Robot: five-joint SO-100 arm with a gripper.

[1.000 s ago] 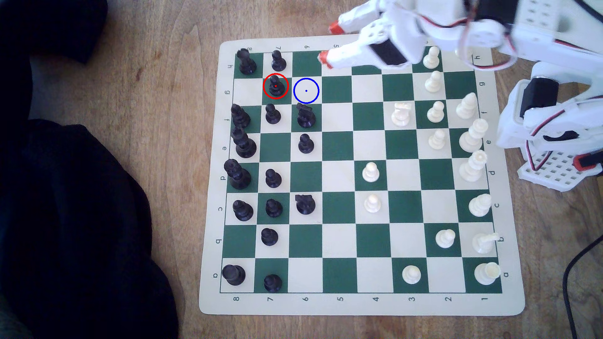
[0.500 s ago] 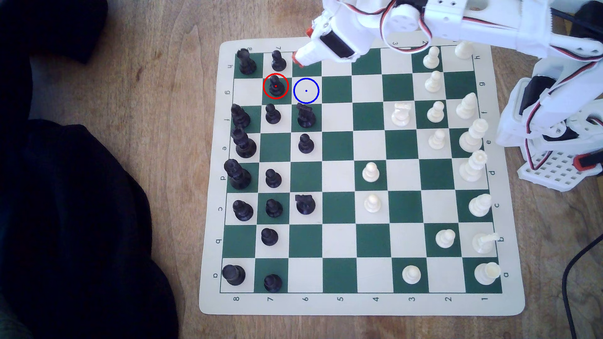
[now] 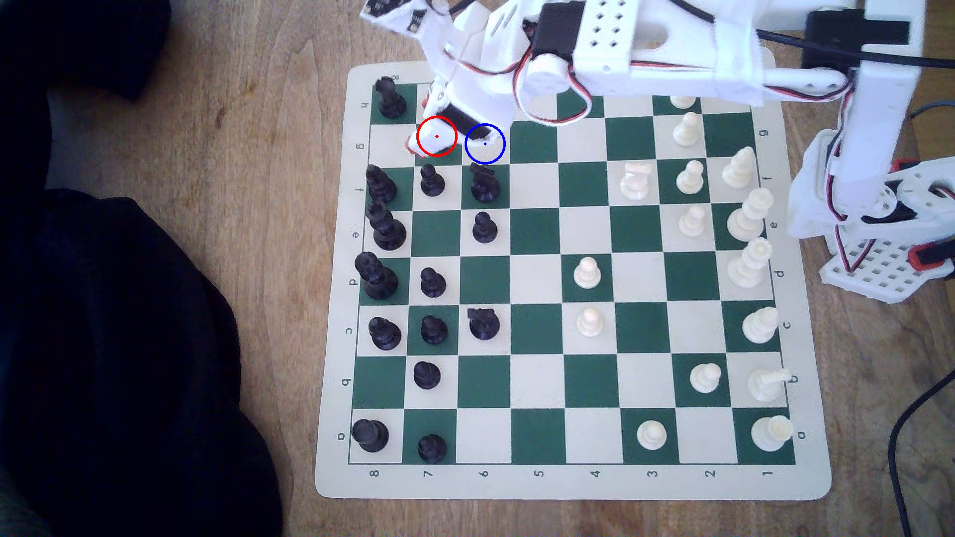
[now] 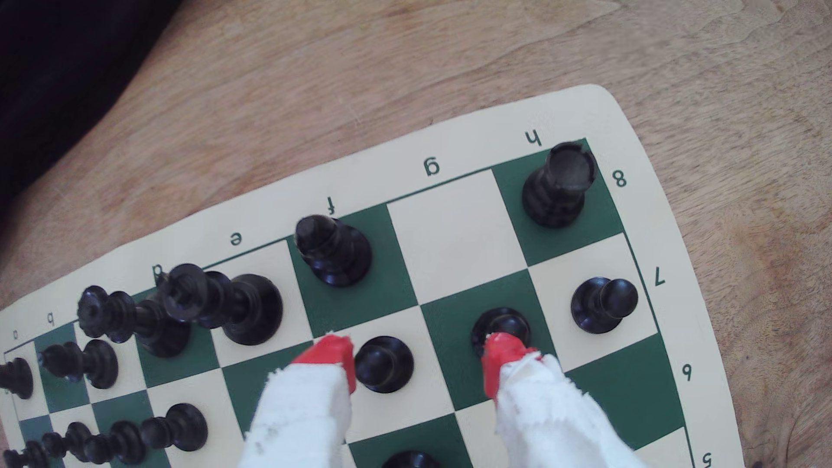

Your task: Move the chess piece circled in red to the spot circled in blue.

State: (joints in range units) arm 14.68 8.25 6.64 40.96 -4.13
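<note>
In the wrist view the chess piece, a small black pawn, stands on its green square. My gripper is open, and one red fingertip overlaps the pawn's near edge. The other fingertip sits beyond a neighbouring black pawn, which lies between the two tips. In the exterior view my gripper covers the red ring and hides the chess piece. The spot, a cream square ringed in blue, lies just to the exterior view's right and is partly covered by the gripper's body.
Black pieces crowd round the pawn: a rook, a bishop, another pawn and a knight beside the spot. The chessboard mat lies on a wooden table, with white pieces along the exterior view's right. Dark cloth lies at the left.
The arm has swung from the board's back edge to the exterior view's left and come over the red ring. The pawn, plainly visible before, is now hidden under the gripper in that view.
</note>
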